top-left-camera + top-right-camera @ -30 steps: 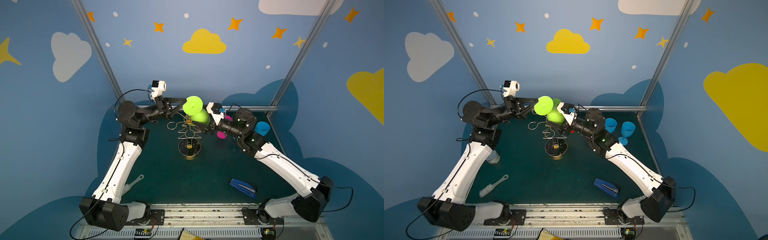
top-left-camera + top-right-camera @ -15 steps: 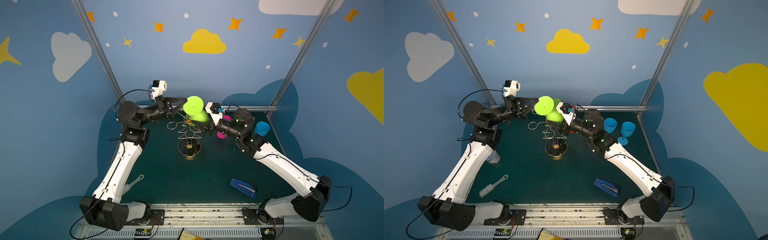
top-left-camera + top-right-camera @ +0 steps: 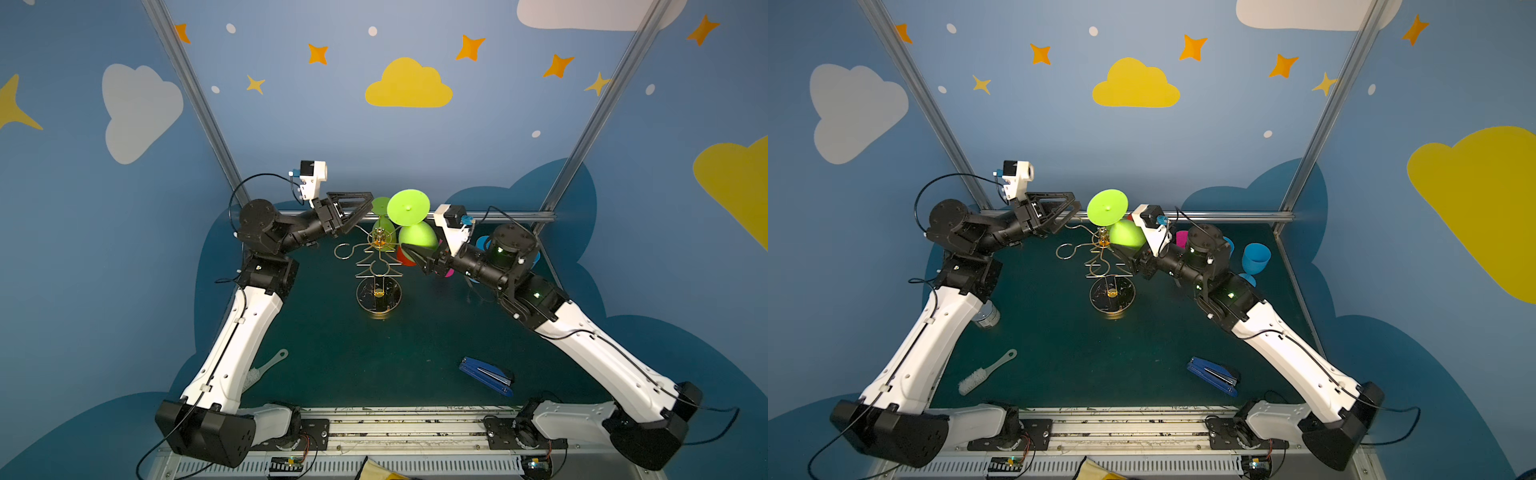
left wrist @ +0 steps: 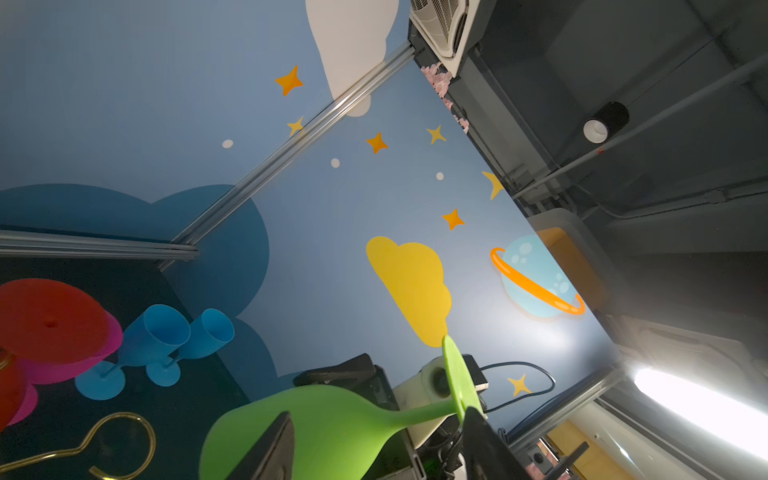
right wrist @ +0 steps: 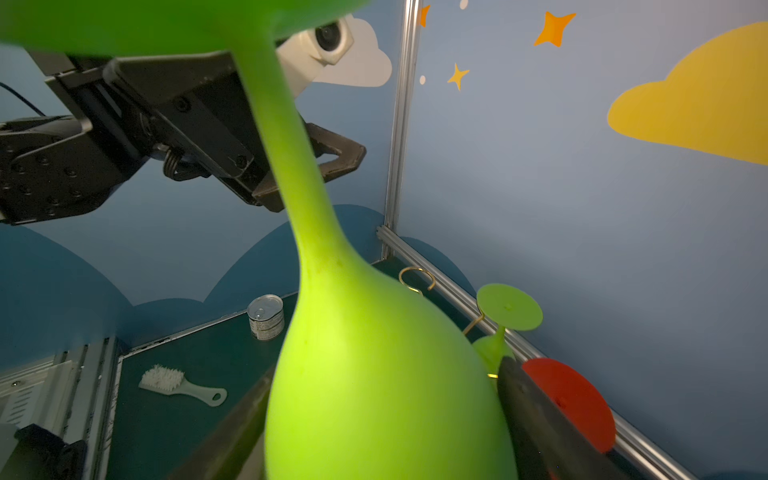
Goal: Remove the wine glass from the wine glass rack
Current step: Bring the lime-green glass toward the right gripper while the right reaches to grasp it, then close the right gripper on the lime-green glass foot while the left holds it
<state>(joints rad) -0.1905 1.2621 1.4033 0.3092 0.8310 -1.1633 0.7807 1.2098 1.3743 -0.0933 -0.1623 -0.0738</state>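
Goblets (image 3: 1255,257), can (image 3: 987,316), brush (image 3: 984,372), stapler (image 3: 1212,374) around wine glass (image 3: 1127,235)

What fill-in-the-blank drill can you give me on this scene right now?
The right gripper clasps the lime-green wine glass by its ____.
On the left gripper, the jaws stand ____.
The glass's foot points ____.
Lying flat in front of the wine glass rack is a blue ____.
Missing: bowl; open; up; stapler.

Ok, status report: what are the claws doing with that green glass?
Left gripper open, empty, left of the green wine glass. Right gripper shut on its bowl; glass upside down, looks clear of the wine glass rack. Second green glass hangs there, close by.
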